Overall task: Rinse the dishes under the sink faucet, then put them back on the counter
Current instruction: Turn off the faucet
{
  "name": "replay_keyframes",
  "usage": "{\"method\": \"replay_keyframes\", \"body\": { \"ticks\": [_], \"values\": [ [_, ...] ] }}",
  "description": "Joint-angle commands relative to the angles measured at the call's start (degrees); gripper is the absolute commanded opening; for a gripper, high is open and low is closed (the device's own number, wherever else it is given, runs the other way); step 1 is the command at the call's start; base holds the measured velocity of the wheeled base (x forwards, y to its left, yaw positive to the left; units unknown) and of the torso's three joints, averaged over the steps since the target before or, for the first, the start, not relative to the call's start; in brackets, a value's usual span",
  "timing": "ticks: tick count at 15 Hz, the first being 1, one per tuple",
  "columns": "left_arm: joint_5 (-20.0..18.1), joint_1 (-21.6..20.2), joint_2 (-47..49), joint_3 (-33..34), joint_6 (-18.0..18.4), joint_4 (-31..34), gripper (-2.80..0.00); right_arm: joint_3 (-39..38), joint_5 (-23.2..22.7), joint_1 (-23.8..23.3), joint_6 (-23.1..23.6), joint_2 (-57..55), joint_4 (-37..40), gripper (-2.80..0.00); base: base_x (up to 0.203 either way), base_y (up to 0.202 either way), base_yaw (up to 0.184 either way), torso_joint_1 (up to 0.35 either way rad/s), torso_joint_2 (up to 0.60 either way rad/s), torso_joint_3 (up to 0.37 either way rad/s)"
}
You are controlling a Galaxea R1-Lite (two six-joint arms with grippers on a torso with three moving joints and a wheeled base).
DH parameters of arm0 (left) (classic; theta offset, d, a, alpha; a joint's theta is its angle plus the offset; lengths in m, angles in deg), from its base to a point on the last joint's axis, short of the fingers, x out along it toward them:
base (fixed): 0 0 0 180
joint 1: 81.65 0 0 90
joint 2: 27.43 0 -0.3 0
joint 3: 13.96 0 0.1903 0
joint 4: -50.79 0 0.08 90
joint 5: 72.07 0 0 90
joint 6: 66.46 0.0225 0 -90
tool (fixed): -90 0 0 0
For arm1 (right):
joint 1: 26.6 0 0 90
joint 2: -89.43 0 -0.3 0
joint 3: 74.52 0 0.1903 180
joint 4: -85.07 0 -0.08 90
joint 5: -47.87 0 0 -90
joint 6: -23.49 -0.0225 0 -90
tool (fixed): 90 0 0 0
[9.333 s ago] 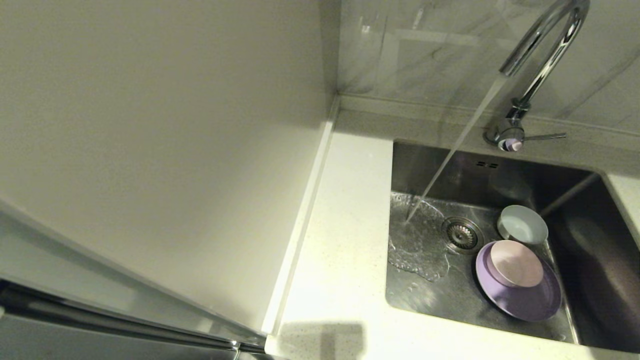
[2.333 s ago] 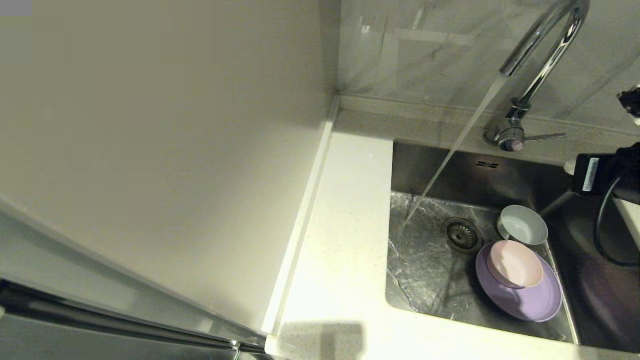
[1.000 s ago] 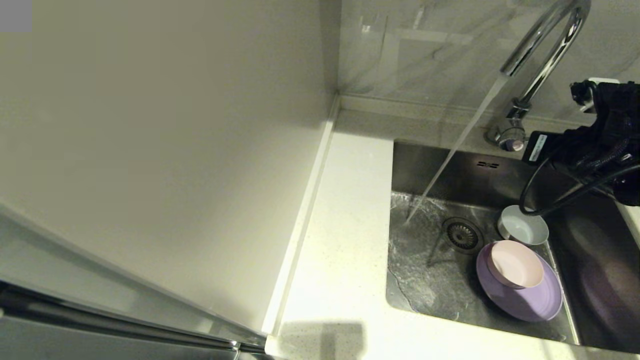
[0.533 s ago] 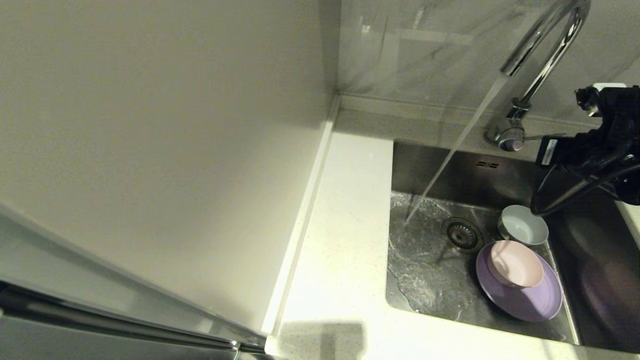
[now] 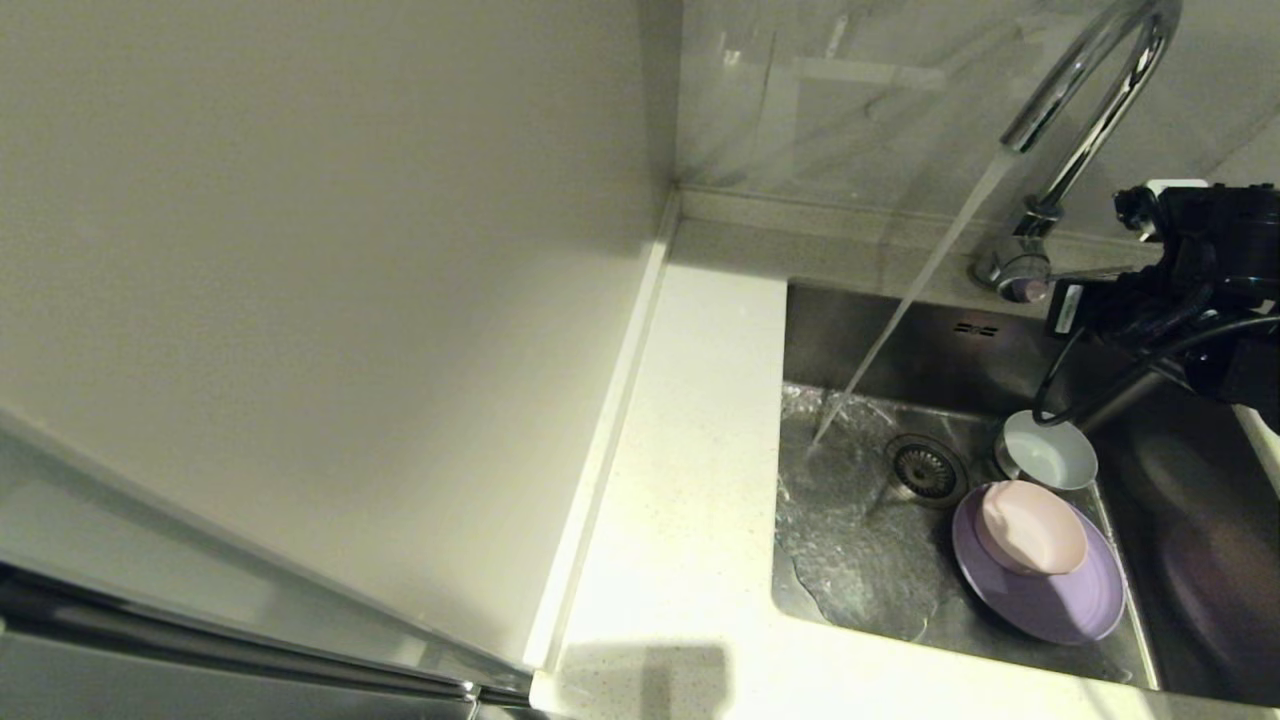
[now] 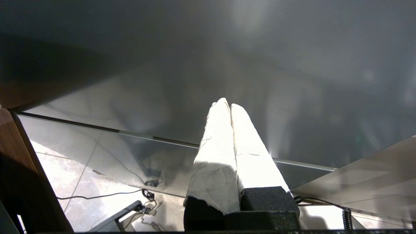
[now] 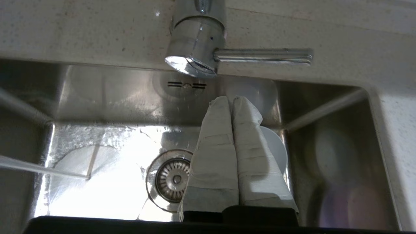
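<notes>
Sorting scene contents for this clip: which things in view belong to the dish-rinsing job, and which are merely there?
Part of the job:
- lavender plate, in the sink
- pink bowl, sitting on the plate
- pale blue-white bowl, beside the drain
- faucet, water running
- counter
- right end effector, shut, above the sink

Just there:
- cream wall panel
- left end effector, parked, shut

No readable text, brand, number or sign anywhere. Only a small white label (image 5: 1064, 306) on the black right arm near the faucet (image 5: 1075, 120), its print too small to read.
</notes>
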Motion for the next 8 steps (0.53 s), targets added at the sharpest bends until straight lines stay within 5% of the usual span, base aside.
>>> {"method": "replay_keyframes", "body": {
  "ticks": [1,8],
  "values": [
    [0.02,-0.01,0.00,0.18,-0.04,-0.01,-2.80,1.99,0.16,-0.01,-0.02,-2.05,-0.21,-2.80,0.000,0.000,0.000,0.000,0.00,0.000],
    [0.02,-0.01,0.00,0.18,-0.04,-0.07,-2.80,6.49,0.25,-0.09,0.12,-6.87,-0.21,-2.80,0.000,0.000,0.000,0.000,0.00,0.000]
  ]
}}
